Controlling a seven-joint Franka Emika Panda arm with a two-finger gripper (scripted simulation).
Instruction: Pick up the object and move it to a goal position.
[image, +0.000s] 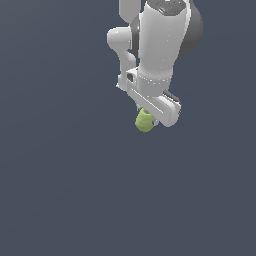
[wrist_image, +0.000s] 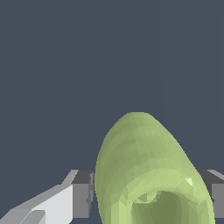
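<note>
The object (image: 144, 121) is a small yellow-green rounded lump sticking out from under my white gripper (image: 150, 115) in the exterior view, a little right of the middle. In the wrist view the object (wrist_image: 140, 166) fills the space between the two fingers, its hollowed end toward the camera. One grey finger pad (wrist_image: 83, 194) lies against one flank and the other pad (wrist_image: 216, 197) against the opposite flank. The gripper is shut on the object. In the exterior view a fingertip shows just right of the object. Whether the object rests on the surface or hangs above it cannot be told.
A plain dark grey-blue surface (image: 65, 190) spreads all around the arm in both views. The robot's white forearm and wrist (image: 160, 45) rise from the gripper toward the upper edge of the exterior view. No marker shows.
</note>
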